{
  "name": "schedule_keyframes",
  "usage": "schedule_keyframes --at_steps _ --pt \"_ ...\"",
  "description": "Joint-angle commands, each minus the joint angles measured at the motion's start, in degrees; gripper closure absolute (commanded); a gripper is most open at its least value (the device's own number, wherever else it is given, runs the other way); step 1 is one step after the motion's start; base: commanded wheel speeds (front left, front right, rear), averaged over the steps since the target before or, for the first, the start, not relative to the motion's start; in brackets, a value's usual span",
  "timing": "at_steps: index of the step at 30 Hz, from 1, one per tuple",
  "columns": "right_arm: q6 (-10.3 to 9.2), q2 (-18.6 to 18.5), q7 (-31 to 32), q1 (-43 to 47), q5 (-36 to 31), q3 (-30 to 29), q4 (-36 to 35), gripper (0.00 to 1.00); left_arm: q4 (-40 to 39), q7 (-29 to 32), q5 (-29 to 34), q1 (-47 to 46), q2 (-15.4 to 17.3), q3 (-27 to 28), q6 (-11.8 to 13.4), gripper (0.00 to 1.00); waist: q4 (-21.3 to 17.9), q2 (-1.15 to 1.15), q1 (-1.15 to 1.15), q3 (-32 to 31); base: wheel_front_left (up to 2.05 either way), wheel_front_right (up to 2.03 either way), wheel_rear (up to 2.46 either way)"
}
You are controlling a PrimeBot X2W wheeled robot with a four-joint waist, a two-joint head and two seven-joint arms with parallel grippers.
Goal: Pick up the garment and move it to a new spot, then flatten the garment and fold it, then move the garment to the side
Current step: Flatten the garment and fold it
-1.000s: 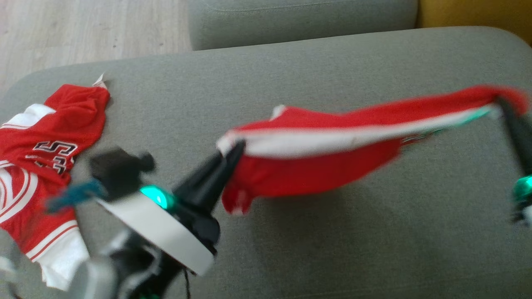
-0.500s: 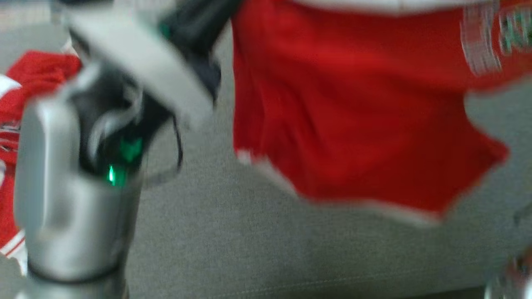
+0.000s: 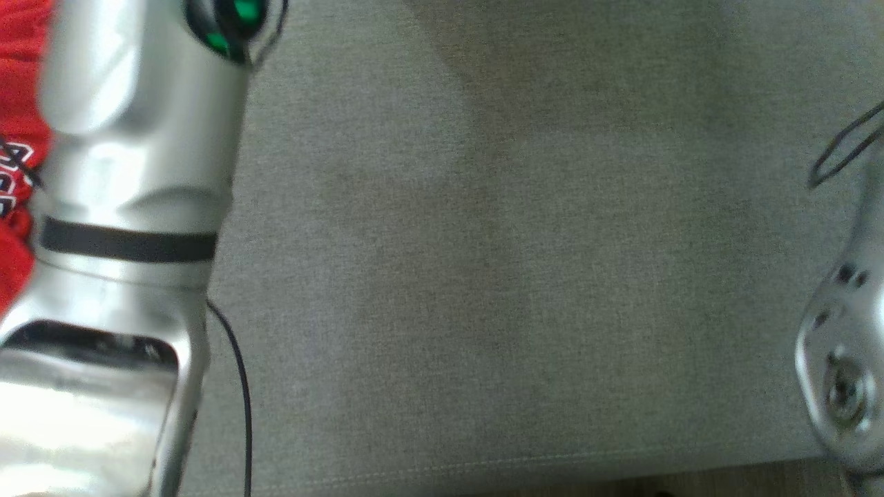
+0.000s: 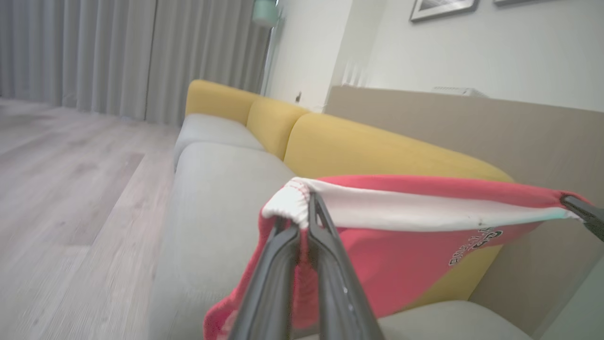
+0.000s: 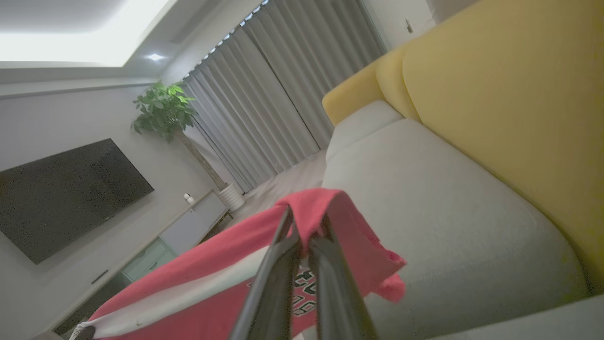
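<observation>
From the head: looks straight down, close over the grey seat cushion (image 3: 483,241), past the left forearm (image 3: 131,172). From each wrist: looks low along that cushion toward the curtains (image 4: 94,56). Shares between wrists the taut garment (image 4: 401,245) and yellow backrest (image 4: 377,146).

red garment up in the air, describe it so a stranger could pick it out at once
Find the grey-seated, yellow-backed sofa. Above its seat, the red garment hangs stretched between the left gripper and the right gripper. Unlike the other red piece lying on the cushion, it is off the seat, with a white band along its top edge.
</observation>
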Motion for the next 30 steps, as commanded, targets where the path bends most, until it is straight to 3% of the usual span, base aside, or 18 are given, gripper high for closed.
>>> schedule_keyframes --at_steps 1,5,9,16,19,24,30 --pt "0.44 0.60 -1.27 2.24 0.35 1.03 -0.66 1.00 0.84 -2.01 -1.21 0.65 1.76 -0.03 -0.32 1.00 0.18 0.00 -0.01 -0.88 0.00 0.00 0.00" --pt "0.44 -1.92 -2.68 14.08 2.73 4.90 1.19 1.00 5.99 -5.97 -6.03 8.94 1.73 -5.15 -1.69 1.00 0.30 0.00 -0.01 -3.87 0.00 0.00 0.00" --pt "0.44 -6.31 -2.60 28.85 5.11 8.75 -1.22 1.00 5.49 -7.37 -7.33 20.25 1.72 -10.87 -2.61 1.00 0.36 0.00 -0.01 -6.80 0.00 0.00 0.00" --pt "0.44 -10.11 -2.22 47.26 9.10 9.42 -10.12 1.00 -1.52 -7.79 -8.77 38.50 2.33 -11.48 -2.17 1.00 -0.17 0.00 -0.01 -12.65 0.00 0.00 0.00" --pt "0.44 -12.38 0.53 60.02 8.83 8.61 -17.28 1.00 -8.53 -7.82 -8.63 52.05 3.75 -12.29 -0.45 1.00 -0.04 0.00 -0.01 -17.33 0.00 0.00 0.00" --pt "0.44 -12.77 4.74 72.07 9.65 5.12 -26.13 1.00 -17.73 -5.84 -9.45 64.70 5.80 -13.87 2.56 1.00 0.66 0.00 -0.01 -19.22 0.00 0.00 0.00" --pt "0.44 -10.72 10.34 78.58 9.92 -0.93 -35.50 1.00 -31.78 -0.54 -10.38 70.97 7.85 -14.40 6.75 1.00 2.59 0.00 -0.01 -17.17 0.00 0.00 0.00"
